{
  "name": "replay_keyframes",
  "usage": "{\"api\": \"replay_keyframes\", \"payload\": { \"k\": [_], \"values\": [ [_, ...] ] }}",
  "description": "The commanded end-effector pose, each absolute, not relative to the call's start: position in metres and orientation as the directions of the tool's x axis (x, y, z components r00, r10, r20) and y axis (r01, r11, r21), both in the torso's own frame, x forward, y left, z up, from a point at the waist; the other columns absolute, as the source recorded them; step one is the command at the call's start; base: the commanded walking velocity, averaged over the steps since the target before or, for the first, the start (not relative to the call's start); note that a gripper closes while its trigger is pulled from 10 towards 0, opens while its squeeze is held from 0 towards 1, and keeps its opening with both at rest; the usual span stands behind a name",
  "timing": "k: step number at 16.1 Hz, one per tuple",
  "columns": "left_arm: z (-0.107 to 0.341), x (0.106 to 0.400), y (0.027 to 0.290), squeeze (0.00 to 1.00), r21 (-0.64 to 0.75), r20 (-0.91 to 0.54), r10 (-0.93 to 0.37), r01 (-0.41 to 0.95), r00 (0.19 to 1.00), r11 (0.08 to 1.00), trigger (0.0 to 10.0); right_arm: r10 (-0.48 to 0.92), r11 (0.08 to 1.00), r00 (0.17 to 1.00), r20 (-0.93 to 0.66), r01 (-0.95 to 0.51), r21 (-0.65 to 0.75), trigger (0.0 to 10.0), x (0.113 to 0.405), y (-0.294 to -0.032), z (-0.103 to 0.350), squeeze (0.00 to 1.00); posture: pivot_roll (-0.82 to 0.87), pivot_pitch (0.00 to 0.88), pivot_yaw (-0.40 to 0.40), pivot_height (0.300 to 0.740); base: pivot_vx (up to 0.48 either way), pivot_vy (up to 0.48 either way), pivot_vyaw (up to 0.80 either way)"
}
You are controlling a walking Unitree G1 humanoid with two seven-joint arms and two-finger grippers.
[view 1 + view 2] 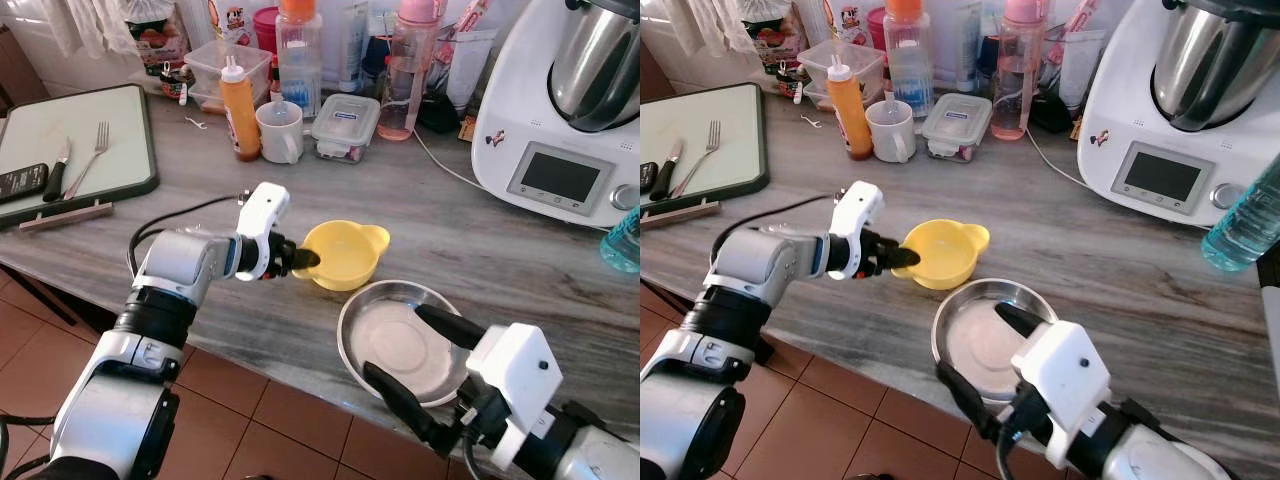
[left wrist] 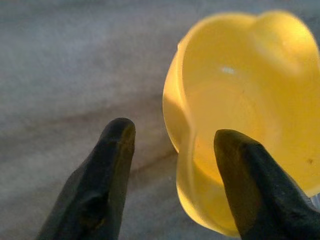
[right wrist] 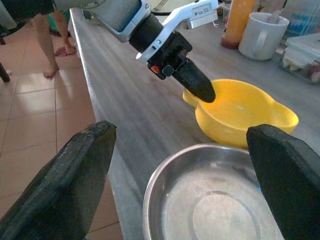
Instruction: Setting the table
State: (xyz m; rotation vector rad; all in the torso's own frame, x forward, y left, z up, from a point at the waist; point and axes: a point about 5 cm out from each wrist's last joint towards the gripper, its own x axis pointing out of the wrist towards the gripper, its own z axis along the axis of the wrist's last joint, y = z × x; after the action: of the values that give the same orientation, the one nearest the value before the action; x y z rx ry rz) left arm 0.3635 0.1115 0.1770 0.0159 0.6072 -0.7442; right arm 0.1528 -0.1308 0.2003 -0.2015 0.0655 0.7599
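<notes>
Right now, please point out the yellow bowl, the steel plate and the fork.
yellow bowl (image 1: 345, 255), left eye view, inner wall.
steel plate (image 1: 400, 345), left eye view, flat centre.
fork (image 1: 90, 155), left eye view, handle.

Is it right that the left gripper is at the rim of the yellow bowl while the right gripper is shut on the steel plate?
Not quite. The right gripper is open, its fingers either side of the steel plate, as the right wrist view shows. The left gripper is at the yellow bowl rim.
</notes>
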Motion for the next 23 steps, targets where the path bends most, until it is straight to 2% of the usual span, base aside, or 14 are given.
{"api": "replay_keyframes", "payload": {
  "k": [1, 5, 9, 12, 18, 20, 21, 22, 23],
  "values": [
    [0.192, 0.367, 0.113, 1.0, -0.161, -0.488, -0.627, 0.644, 0.607, 0.748, 10.0, 0.677, 0.702, 0.719, -0.157, -0.695, -0.157, 10.0, 0.15, -0.13, 0.2, 0.0, 0.06, 0.116, 0.02, 0.74, 0.0, 0.0, 0.0],
    [0.202, 0.37, 0.113, 1.0, -0.127, -0.443, -0.619, 0.638, 0.648, 0.759, 10.0, 0.651, 0.717, 0.728, -0.214, -0.683, -0.14, 10.0, 0.147, -0.135, 0.185, 0.0, 0.06, 0.118, 0.019, 0.74, 0.0, 0.0, 0.0],
    [0.21, 0.373, 0.114, 1.0, -0.134, -0.4, -0.62, 0.626, 0.675, 0.768, 10.0, 0.654, 0.713, 0.721, -0.228, -0.689, -0.132, 10.0, 0.143, -0.128, 0.177, 0.0, 0.07, 0.12, 0.017, 0.74, 0.0, 0.0, 0.0],
    [0.223, 0.376, 0.117, 1.0, -0.169, -0.288, -0.62, 0.599, 0.73, 0.783, 10.0, 0.649, 0.714, 0.726, -0.228, -0.685, -0.145, 10.0, 0.147, -0.135, 0.173, 0.0, 0.08, 0.119, 0.011, 0.74, 0.0, 0.0, 0.0],
    [0.237, 0.375, 0.132, 1.0, -0.24, -0.07, -0.542, 0.514, 0.837, 0.824, 10.0, 0.625, 0.736, 0.752, -0.208, -0.657, -0.162, 10.0, 0.148, -0.136, 0.16, 0.0, 0.1, 0.119, -0.005, 0.74, 0.0, 0.0, 0.0],
    [0.24, 0.368, 0.149, 1.0, -0.209, 0.098, -0.403, 0.415, 0.91, 0.885, 10.0, 0.491, 0.833, 0.868, -0.075, -0.493, -0.25, 10.0, 0.16, -0.139, 0.172, 0.0, 0.1, 0.119, -0.015, 0.74, 0.0, 0.0, 0.0],
    [0.239, 0.367, 0.151, 1.0, -0.202, 0.106, -0.395, 0.409, 0.912, 0.89, 10.0, 0.469, 0.847, 0.881, -0.059, -0.468, -0.254, 10.0, 0.163, -0.139, 0.173, 0.0, 0.1, 0.119, -0.015, 0.74, 0.0, 0.0, 0.0],
    [0.232, 0.362, 0.154, 1.0, -0.149, 0.123, -0.375, 0.391, 0.919, 0.908, 10.0, 0.394, 0.885, 0.919, -0.012, -0.382, -0.264, 10.0, 0.168, -0.146, 0.176, 0.0, 0.12, 0.122, -0.026, 0.74, 0.0, 0.0, 0.0],
    [0.217, 0.357, 0.16, 1.0, -0.158, 0.126, -0.32, 0.338, 0.939, 0.928, 10.0, 0.304, 0.923, 0.952, 0.033, -0.285, -0.259, 10.0, 0.173, -0.156, 0.173, 0.0, 0.13, 0.121, -0.027, 0.74, 0.0, 0.0, 0.0]
  ]
}}
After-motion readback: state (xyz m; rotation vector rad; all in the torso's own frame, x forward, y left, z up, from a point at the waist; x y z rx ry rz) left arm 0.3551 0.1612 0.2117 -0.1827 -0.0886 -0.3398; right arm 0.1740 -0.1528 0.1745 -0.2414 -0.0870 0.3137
